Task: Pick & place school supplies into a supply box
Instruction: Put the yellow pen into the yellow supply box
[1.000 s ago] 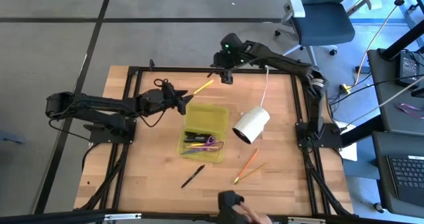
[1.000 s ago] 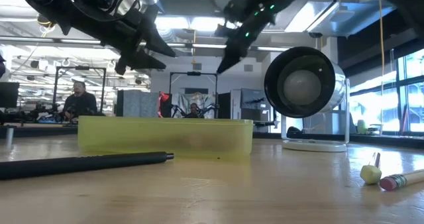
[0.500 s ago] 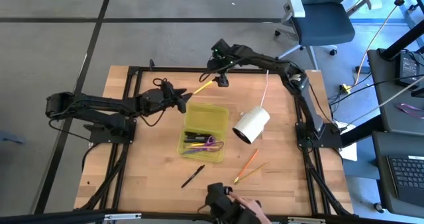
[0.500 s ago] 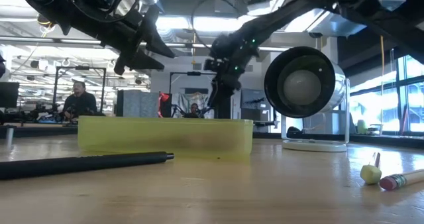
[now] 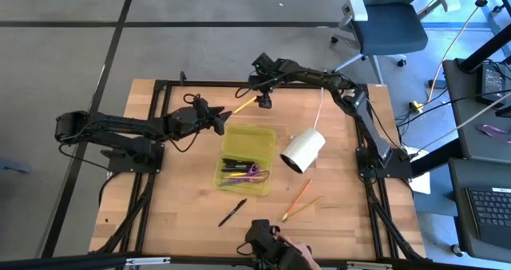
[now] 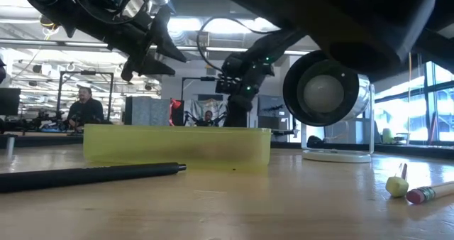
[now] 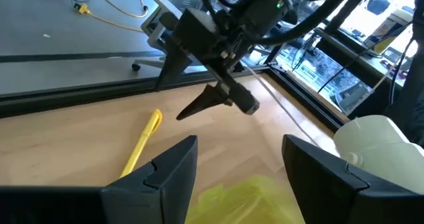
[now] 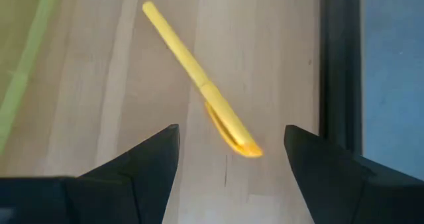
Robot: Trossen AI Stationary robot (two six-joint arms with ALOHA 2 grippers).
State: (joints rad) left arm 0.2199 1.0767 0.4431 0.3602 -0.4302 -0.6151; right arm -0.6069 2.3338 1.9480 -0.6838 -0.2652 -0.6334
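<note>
A yellow marker (image 5: 245,105) lies flat on the table by the far edge, just beyond the yellow-green supply box (image 5: 246,160). My right gripper (image 5: 263,101) hangs open over the marker's capped end (image 8: 232,134), a finger on each side, touching nothing. My left gripper (image 5: 219,126) hovers open above the box's far left corner; in its wrist view the marker (image 7: 142,141) and the right gripper (image 7: 212,101) show ahead. Inside the box lie pens and purple-handled scissors (image 5: 254,171). A black pen (image 5: 232,212), an orange pencil (image 5: 299,193) and a yellow pencil (image 5: 302,208) lie on the near table.
A white cylinder (image 5: 303,150) on a cord lies right of the box. A person's hand (image 5: 275,250) reaches in at the table's near edge by the black pen. A black frame (image 5: 239,84) borders the far edge beside the marker.
My right gripper has come down and moved a little toward the table's left, closing on the yellow marker, still open. The person's hand at the near edge has shifted left toward the black pen.
</note>
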